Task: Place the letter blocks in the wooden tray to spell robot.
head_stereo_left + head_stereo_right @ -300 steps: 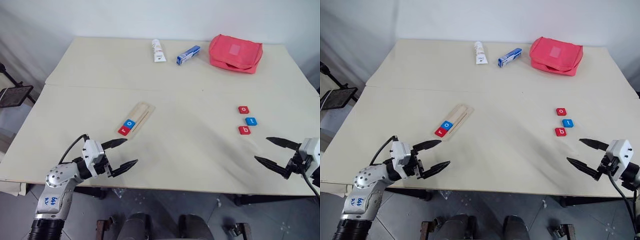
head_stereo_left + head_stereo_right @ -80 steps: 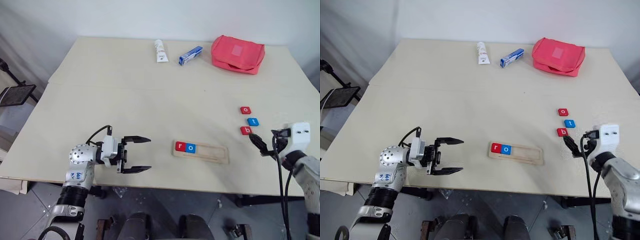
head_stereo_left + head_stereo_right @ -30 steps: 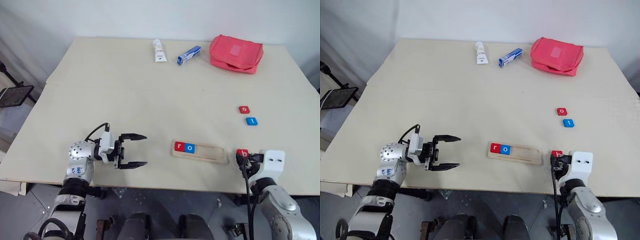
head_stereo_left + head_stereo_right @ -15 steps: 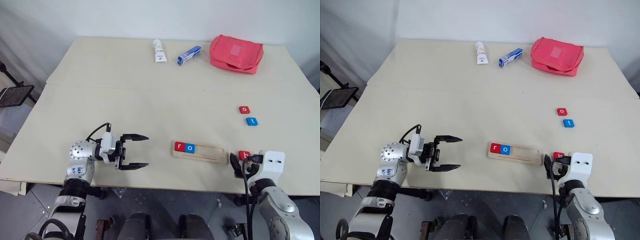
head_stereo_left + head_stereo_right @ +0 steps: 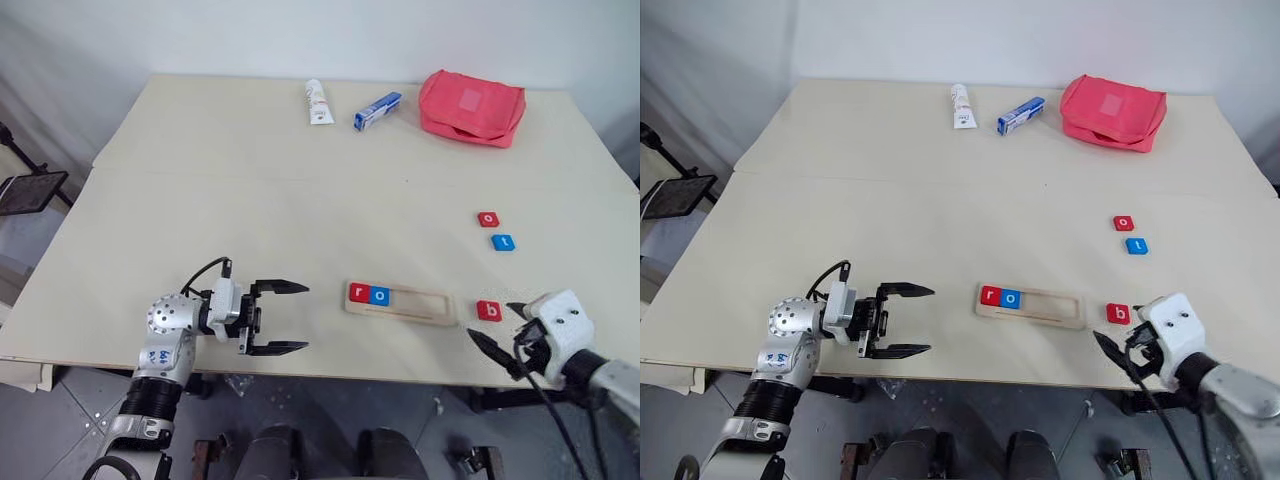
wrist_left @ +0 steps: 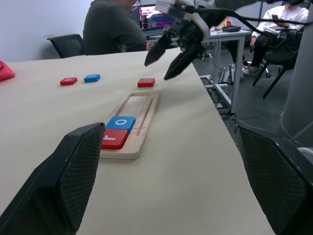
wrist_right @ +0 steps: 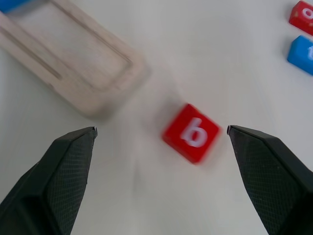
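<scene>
The wooden tray (image 5: 415,305) lies near the table's front edge, with a red "r" block (image 5: 359,293) and a blue "o" block (image 5: 380,295) at its left end. A red "b" block (image 7: 191,132) lies flat on the table just past the tray's right end. My right gripper (image 5: 490,322) hovers over the "b" block, open and holding nothing. Farther back on the right lie a red "o" block (image 5: 487,219) and a blue "t" block (image 5: 503,242). My left gripper (image 5: 305,318) stands open and empty left of the tray, pointing at it.
A red zip pouch (image 5: 470,105), a blue-and-white box (image 5: 376,110) and a white tube (image 5: 317,101) lie along the far side of the table. People (image 6: 110,27) sit at desks beyond the table's right end.
My right gripper has opened and let go of the red "b" block, which now rests beside the tray. The gripper has rolled, swinging out to the right.
</scene>
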{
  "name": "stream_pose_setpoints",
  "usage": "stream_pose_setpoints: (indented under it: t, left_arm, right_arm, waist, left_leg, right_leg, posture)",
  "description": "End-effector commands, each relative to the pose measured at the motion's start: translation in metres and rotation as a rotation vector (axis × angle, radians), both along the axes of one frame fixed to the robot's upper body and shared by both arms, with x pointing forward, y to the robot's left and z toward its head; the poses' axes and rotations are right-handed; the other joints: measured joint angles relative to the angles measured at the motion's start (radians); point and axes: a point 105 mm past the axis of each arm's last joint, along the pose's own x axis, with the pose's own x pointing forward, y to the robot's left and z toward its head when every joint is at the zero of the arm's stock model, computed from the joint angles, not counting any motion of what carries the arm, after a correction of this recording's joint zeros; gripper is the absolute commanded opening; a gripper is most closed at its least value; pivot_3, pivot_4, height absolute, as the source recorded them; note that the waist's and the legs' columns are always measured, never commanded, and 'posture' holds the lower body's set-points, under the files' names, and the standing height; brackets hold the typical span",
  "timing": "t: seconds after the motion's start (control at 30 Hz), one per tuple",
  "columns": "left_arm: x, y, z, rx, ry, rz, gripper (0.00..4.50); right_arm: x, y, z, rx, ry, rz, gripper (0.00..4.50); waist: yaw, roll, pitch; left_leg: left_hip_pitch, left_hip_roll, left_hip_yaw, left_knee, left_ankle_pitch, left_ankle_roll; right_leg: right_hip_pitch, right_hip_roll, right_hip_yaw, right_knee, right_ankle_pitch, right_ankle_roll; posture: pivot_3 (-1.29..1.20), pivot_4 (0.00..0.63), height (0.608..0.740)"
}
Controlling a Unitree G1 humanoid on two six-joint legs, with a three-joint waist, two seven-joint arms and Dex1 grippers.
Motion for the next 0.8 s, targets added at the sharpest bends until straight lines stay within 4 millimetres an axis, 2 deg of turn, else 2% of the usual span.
stream_pose_setpoints:
  t: [0.03, 0.13, 0.37, 0.67, 0.7, 0.73, 0.8]
  left_arm:
    - [-0.005, -0.004, 0.004, -0.021, -0.025, -0.011, 4.5]
    - [-0.008, -0.006, 0.002, -0.026, -0.026, -0.005, 4.5]
    - [-0.012, -0.004, 0.001, -0.027, -0.031, 0.019, 4.5]
    - [-0.019, -0.001, -0.001, -0.027, -0.03, 0.059, 4.5]
    - [-0.019, -0.001, -0.001, -0.028, -0.03, 0.06, 4.5]
    - [-0.019, -0.002, -0.001, -0.028, -0.03, 0.061, 4.5]
    - [-0.018, -0.002, -0.001, -0.029, -0.03, 0.061, 4.5]
  right_arm:
    - [0.006, -0.008, 0.011, -0.056, 0.017, 0.107, 4.47]
    - [0.023, -0.019, 0.011, -0.133, 0.092, 0.223, 4.47]
    - [0.039, -0.026, 0.0, -0.198, 0.184, 0.341, 4.47]
    - [0.041, -0.022, -0.013, -0.243, 0.253, 0.443, 4.47]
    - [0.041, -0.022, -0.013, -0.241, 0.25, 0.443, 4.09]
    - [0.042, -0.021, -0.013, -0.239, 0.248, 0.442, 3.95]
    - [0.041, -0.021, -0.013, -0.241, 0.248, 0.442, 3.34]
  waist:
    - [0.0, 0.0, 0.0]
    - [-0.002, 0.0, 0.0]
    - [0.002, -0.001, 0.0]
    - [0.002, -0.001, 0.0]
    - [0.003, -0.001, 0.0]
    - [0.003, -0.001, 0.0]
    - [0.002, -0.001, 0.0]
  left_leg:
    - [0.0, 0.0, 0.0, 0.0, 0.0, 0.0]
    - [0.0, 0.0, 0.0, 0.001, 0.0, 0.0]
    - [-0.001, 0.0, -0.001, 0.001, 0.0, 0.0]
    - [-0.001, 0.0, -0.001, 0.001, 0.0, 0.0]
    - [-0.001, 0.001, -0.002, 0.001, 0.0, 0.0]
    - [-0.001, 0.001, -0.002, 0.001, 0.0, 0.0]
    - [-0.001, 0.001, -0.002, 0.001, 0.0, 0.0]
  right_leg:
    - [0.0, 0.0, 0.0, 0.0, 0.0, 0.0]
    - [0.001, 0.0, -0.001, 0.0, 0.0, 0.0]
    - [0.001, -0.001, -0.003, -0.001, 0.0, 0.0]
    - [0.001, -0.001, -0.004, -0.001, 0.0, 0.0]
    - [0.001, -0.001, -0.005, -0.001, 0.0, 0.0]
    - [0.001, -0.001, -0.005, -0.001, 0.0, 0.0]
    - [0.001, -0.001, -0.005, -0.001, 0.0, 0.0]
  posture:
    - [0.0, 0.15, 0.74]
    - [0.0, 0.15, 0.74]
    - [0.0, 0.15, 0.74]
    - [0.0, 0.15, 0.74]
    - [0.0, 0.15, 0.74]
    - [0.0, 0.15, 0.74]
    - [0.0, 0.15, 0.74]
